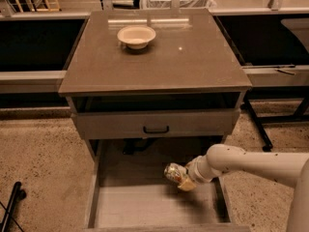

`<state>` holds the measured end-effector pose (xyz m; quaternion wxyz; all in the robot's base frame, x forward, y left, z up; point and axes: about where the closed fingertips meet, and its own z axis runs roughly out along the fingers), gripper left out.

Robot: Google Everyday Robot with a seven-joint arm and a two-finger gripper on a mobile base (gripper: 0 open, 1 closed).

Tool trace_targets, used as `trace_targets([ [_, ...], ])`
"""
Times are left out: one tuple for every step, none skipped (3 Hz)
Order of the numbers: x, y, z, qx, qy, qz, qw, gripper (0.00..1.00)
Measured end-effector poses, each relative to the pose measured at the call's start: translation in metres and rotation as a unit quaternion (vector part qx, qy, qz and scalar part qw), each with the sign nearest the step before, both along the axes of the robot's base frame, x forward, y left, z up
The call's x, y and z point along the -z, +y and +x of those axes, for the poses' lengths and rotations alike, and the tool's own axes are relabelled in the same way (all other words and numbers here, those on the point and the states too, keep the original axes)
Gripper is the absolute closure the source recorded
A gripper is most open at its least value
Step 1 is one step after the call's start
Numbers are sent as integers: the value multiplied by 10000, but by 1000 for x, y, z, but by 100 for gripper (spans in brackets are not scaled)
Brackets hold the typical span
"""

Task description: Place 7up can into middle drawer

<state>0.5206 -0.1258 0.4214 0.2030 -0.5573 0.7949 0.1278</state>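
7up can (pixel 172 171) is small and pale with a shiny end, tipped sideways, being let go by my gripper (pixel 181 180). It hangs over the open drawer (pixel 140 208), close to the right wall. Lots of bare floor lies to its left

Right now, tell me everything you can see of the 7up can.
The 7up can is small, pale and printed, its shiny metal end facing left. It lies tilted on its side, being let go by the gripper, above the floor of the open middle drawer, toward its right, not touching it. Only the gripper touches it.
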Motion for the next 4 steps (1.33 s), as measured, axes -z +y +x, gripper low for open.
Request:
trace_targets([
  [26,15,6,60,-31,430,9991,39],
  [32,19,5,52,-6,494,9988,16],
  [32,19,5,52,-6,494,9988,0],
  [32,19,5,52,-6,494,9988,0],
])
